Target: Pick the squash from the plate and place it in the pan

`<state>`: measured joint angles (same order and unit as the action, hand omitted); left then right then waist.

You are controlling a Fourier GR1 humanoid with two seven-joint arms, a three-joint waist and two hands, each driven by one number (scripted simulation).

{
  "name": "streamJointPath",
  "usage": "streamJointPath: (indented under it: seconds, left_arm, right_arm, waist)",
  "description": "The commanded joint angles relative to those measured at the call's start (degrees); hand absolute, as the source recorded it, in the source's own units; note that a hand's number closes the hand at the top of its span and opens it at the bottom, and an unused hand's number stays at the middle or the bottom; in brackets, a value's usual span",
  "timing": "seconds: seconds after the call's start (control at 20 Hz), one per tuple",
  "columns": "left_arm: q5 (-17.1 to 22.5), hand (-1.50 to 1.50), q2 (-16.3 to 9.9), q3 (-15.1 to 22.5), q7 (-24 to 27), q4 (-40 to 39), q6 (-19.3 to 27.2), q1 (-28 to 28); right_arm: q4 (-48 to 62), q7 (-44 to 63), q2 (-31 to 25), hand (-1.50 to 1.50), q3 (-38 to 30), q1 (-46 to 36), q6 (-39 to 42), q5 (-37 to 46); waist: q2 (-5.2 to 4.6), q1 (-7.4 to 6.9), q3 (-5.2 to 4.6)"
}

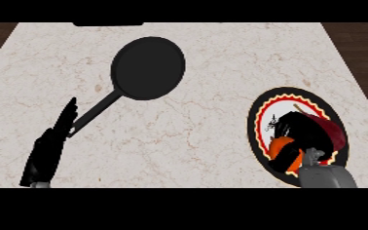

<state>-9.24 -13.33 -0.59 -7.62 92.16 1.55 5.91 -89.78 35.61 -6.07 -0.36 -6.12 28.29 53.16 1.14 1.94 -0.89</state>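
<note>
1 pan, 1 plate, 1 squash w/ right hand fingers curled over it; left hand fingers straight, together.

A kitchen is indicated. A counter top of pale marble-like stone with fine brown veining is seen from steeply above, and dark wood-toned flooring is glimpsed past its far corners. Cookware and tableware are laid on it: a black frying pan with a long handle, and a round decorated plate with a black rim and red-and-yellow border
</note>
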Motion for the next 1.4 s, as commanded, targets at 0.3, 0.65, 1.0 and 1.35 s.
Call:
streamJointPath:
  seconds: [0.3, 0.65, 1.0, 1.35]
  left_arm:
    - [-1.1, 0.00, 0.9, 2.1, 0.0, -1.0, -0.5, -1.1]
    - [-1.8, 0.00, 1.4, 2.3, 1.2, -0.4, -0.2, -1.2]
    - [-0.3, 0.00, 0.5, 0.8, 0.2, -2.6, -2.0, -5.9]
    - [0.2, 0.00, 0.2, 1.1, 0.2, -2.1, -3.3, -6.4]
  right_arm:
    - [-14.5, 27.8, 6.0, 1.50, 16.5, -11.3, -16.0, 27.8]
    - [-6.9, 41.3, 6.0, 1.50, 30.9, -26.9, -18.6, 29.0]
    - [14.7, 36.4, 6.0, 1.50, 21.1, -44.3, -31.3, 17.8]
    - [30.7, 29.4, 6.1, 1.50, 14.5, -49.3, -44.9, 10.2]
  waist:
    - [-0.45, -2.50, 0.55]
    - [-1.12, -3.70, 0.83]
    - [-1.94, -5.39, 0.84]
    - [-2.67, -7.20, 0.88]
